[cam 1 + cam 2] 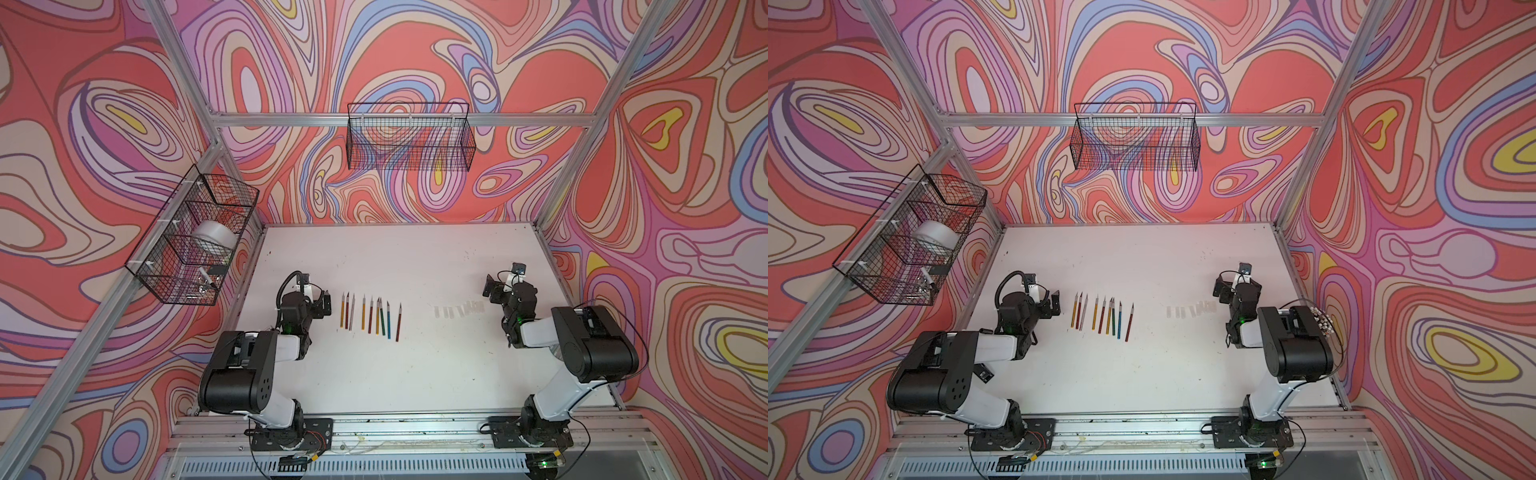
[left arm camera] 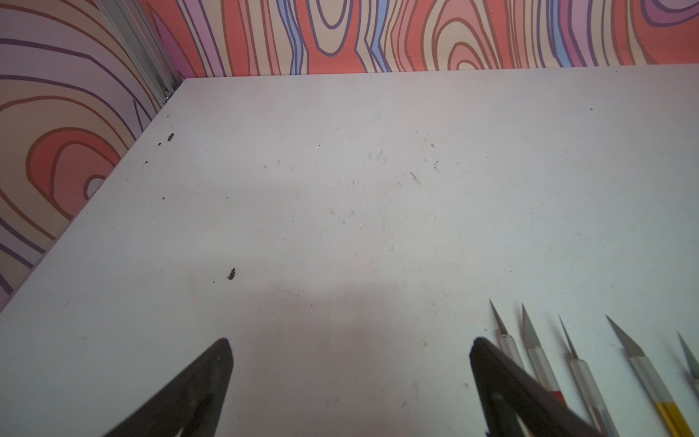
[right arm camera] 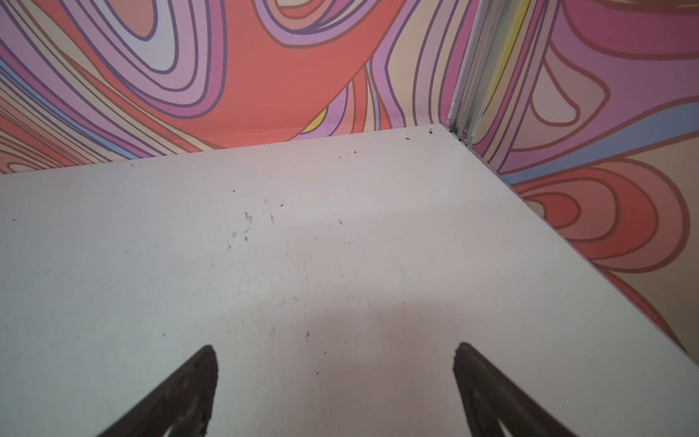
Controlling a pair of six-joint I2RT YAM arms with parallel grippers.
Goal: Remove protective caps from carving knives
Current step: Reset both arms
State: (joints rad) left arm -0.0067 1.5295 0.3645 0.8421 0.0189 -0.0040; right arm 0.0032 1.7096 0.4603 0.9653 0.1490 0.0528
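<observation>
Several carving knives lie side by side in a row on the white table, left of centre, with red, gold, silver, green and blue handles and bare blades pointing to the back wall. Several translucent protective caps lie loose in a short row right of centre. My left gripper hovers open just left of the knife row; the left wrist view shows bare blade tips beside one finger. Just right of the caps my right gripper stands open over bare table.
A wire basket holding a tape roll hangs on the left wall. Another wire basket hangs on the back wall. A bundle of white-tipped sticks shows behind the right arm. Aluminium frame posts stand at the table's back corners.
</observation>
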